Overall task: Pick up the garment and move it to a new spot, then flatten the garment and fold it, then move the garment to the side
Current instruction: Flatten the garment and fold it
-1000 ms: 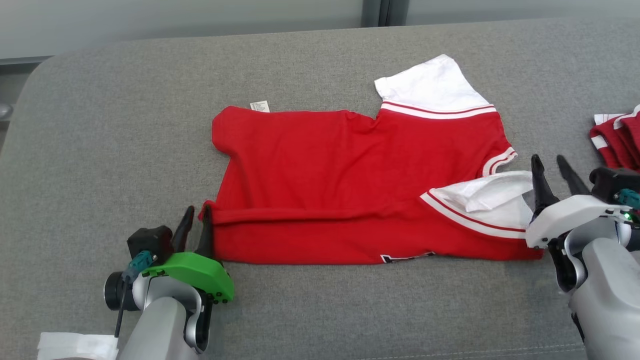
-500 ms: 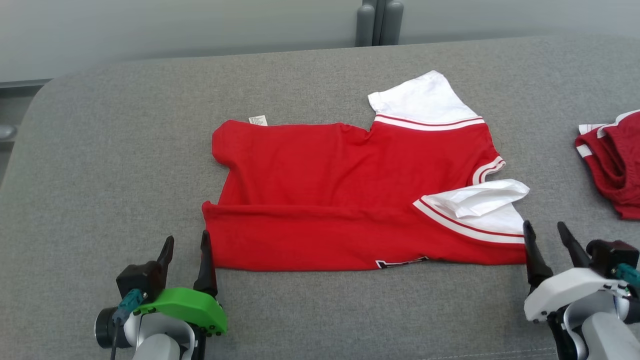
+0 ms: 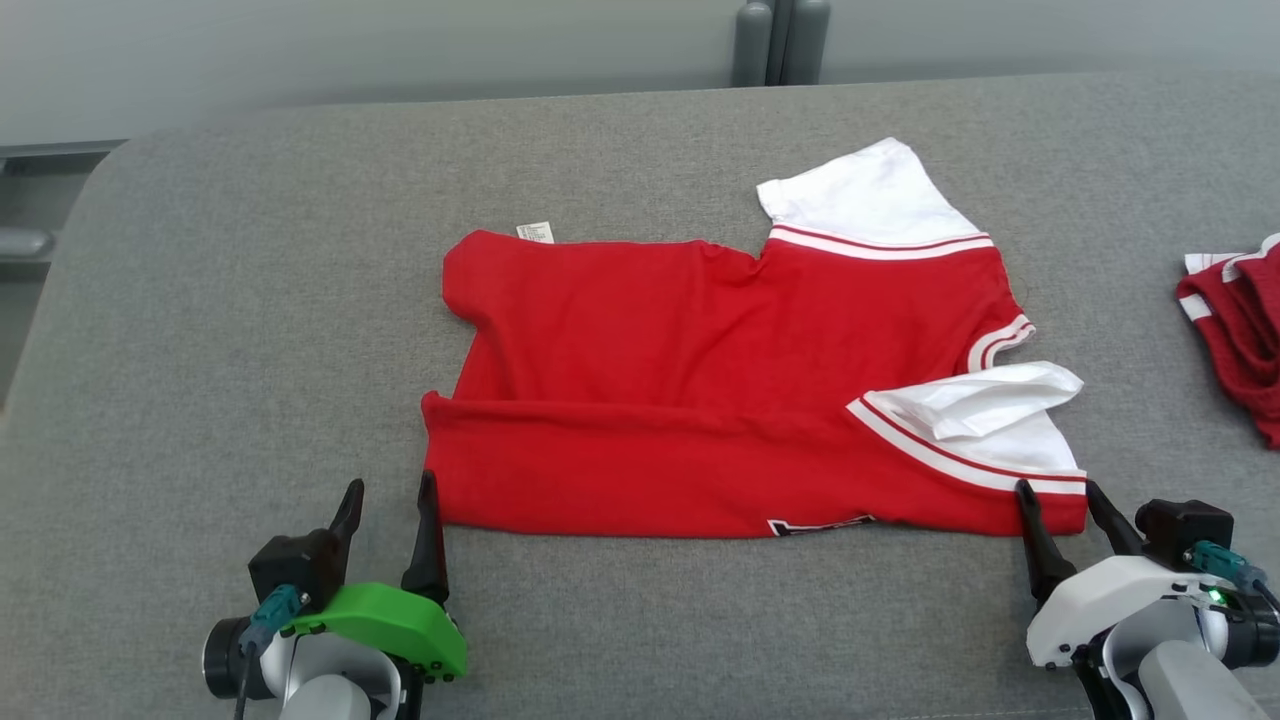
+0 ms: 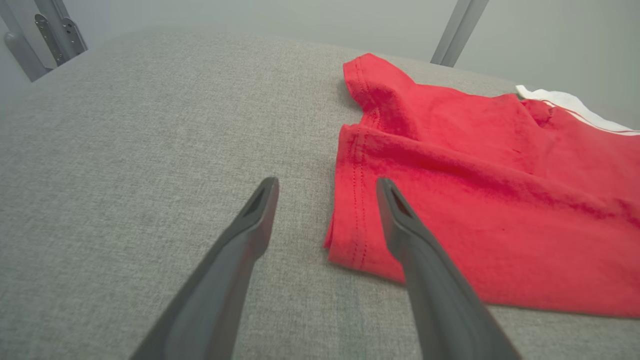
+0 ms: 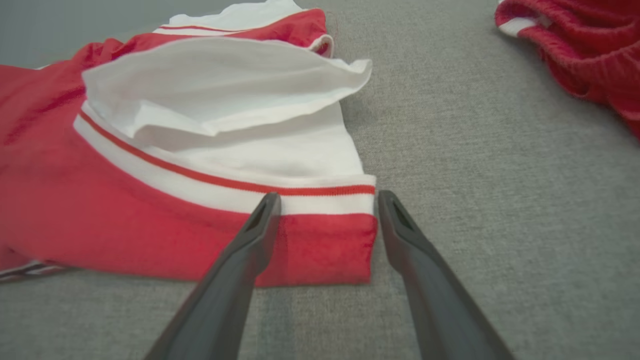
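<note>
Soft red knit garment (image 3: 700, 400), white striped sleeves, lies folded on the grey woven table (image 3: 250, 350); left pincer (image 3: 391, 483) and right pincer (image 3: 1056, 488) gape apart, empty.

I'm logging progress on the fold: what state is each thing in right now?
Red shirt: flat on the grey surface, near edge folded over, not held.
Near white sleeve: rumpled, doubled back on itself.
Label: sticking out at the far edge.
Left gripper: open, at the shirt's near left corner.
Right gripper: open, at the shirt's near right corner.
Second red garment: bunched up, far right.
</note>
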`<state>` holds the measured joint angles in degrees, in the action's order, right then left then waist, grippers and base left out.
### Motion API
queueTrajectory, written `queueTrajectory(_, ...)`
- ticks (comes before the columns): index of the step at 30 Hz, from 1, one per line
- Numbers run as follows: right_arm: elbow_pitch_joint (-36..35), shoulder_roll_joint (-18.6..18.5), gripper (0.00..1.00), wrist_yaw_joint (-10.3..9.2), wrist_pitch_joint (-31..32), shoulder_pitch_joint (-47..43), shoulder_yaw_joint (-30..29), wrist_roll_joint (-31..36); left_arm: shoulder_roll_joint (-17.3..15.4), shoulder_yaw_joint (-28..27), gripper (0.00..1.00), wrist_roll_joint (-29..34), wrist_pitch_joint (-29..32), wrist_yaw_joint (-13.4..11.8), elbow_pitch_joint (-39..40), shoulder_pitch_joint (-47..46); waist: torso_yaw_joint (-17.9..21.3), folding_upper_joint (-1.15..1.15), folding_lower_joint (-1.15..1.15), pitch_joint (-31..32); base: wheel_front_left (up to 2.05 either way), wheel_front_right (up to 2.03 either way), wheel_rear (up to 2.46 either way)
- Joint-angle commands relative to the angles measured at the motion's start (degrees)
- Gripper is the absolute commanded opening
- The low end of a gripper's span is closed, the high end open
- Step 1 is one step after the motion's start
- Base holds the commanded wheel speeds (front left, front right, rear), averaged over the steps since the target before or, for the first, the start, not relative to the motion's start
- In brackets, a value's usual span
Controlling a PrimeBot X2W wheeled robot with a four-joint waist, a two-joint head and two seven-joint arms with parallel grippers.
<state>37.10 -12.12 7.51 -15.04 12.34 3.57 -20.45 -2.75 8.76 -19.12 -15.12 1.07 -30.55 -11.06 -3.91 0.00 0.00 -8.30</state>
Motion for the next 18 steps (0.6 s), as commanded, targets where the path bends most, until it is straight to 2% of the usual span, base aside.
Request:
queueTrajectory(1, 1.3, -0.5, 1.00, -0.05, -0.2, 0.7, 0.0, 0.6, -0.3, 0.2, 1.00, 0.0, 0.0, 0.3, 0.1, -0.7, -0.9, 0.00, 0.00, -0.5, 0.00, 0.00, 0.00)
queueTrajectory(6, 5.4, -0.4, 1.00, -0.05, 0.0, 1.8, -0.2, 1.2, -0.3, 0.6, 1.00, -1.1, 0.0, 1.5, -0.1, -0.8, -1.7, 0.00, 0.00, -0.6, 0.00, 0.00, 0.00)
queueTrajectory(7, 5.9, -0.3, 0.95, -0.05, 0.0, 2.0, 0.0, 1.1, -0.3, 0.6, 1.00, -1.6, 0.0, 2.1, -0.1, -0.9, -1.7, 0.00, 0.00, -0.7, 0.00, 0.00, 0.00)
queueTrajectory(8, 6.3, -0.3, 0.78, -0.05, 0.0, 2.2, 0.1, 0.9, -0.3, 0.8, 1.00, -2.4, 0.0, 2.8, -0.4, -1.0, -1.8, 0.00, 0.00, -0.7, 0.00, 0.00, 0.00)
queueTrajectory(10, 7.1, -0.2, 0.16, -0.05, 0.0, 2.5, 0.6, 0.3, -0.3, 1.1, 1.00, -2.7, 0.0, 3.5, -1.0, -1.4, -1.7, 0.00, 0.00, -1.0, 0.00, 0.00, 0.00)
queueTrajectory(11, 7.2, -0.4, 0.00, -0.06, 0.0, 2.7, 0.9, 0.1, -0.3, 1.2, 1.00, -3.2, 0.0, 3.7, -1.3, -1.6, -1.6, 0.00, 0.00, -1.1, 0.00, 0.00, 0.00)
queueTrajectory(18, 4.5, -1.8, 0.00, -0.09, 0.0, 4.1, 2.7, -1.7, -0.3, 1.8, 1.00, -4.5, 0.0, 5.1, -4.7, -4.2, -0.7, 0.00, 0.00, -2.4, 0.00, 0.00, 0.00)
